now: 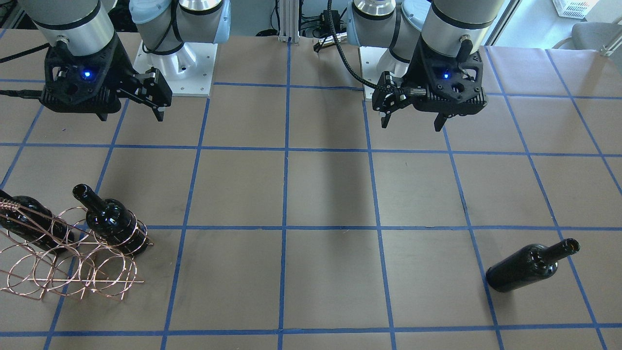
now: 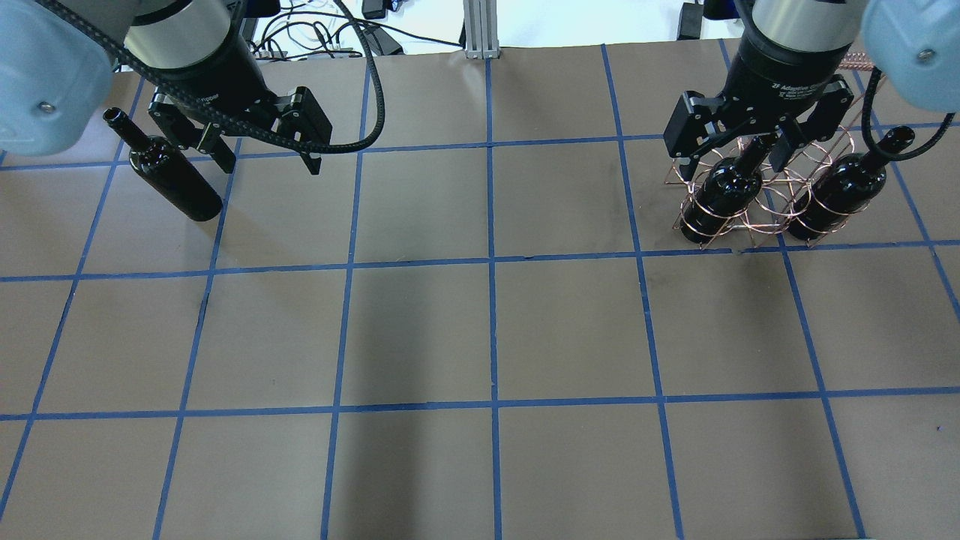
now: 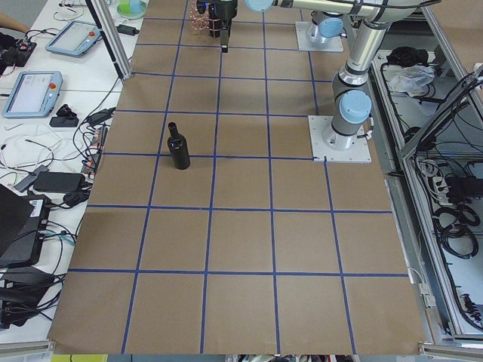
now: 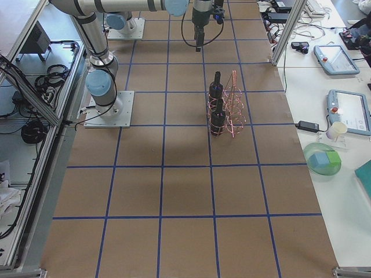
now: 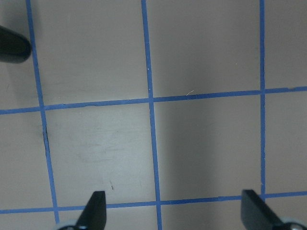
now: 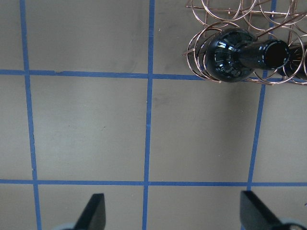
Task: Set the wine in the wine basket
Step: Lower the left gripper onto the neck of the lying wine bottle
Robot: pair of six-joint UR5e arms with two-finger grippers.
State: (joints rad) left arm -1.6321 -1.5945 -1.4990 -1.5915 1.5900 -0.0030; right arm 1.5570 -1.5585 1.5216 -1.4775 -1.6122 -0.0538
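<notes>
One near-black wine bottle (image 1: 529, 267) stands upright and alone on the table, also seen in the overhead view (image 2: 172, 180) and at the top left corner of the left wrist view (image 5: 12, 45). My left gripper (image 1: 412, 122) is open and empty, high above the table, nearer the robot than this bottle. The copper wire wine basket (image 1: 97, 282) stands on the other side and holds two more bottles (image 2: 724, 191) (image 2: 836, 195) upright in its loops. My right gripper (image 2: 731, 154) is open and empty, high above, on the robot's side of the basket (image 6: 211, 12).
The table is brown paper with a blue tape grid. Both arm bases (image 1: 175, 68) (image 1: 384, 63) are mounted at the robot's edge. Tablets, cables and a bowl lie on side benches beyond the table's far edge (image 4: 336, 110).
</notes>
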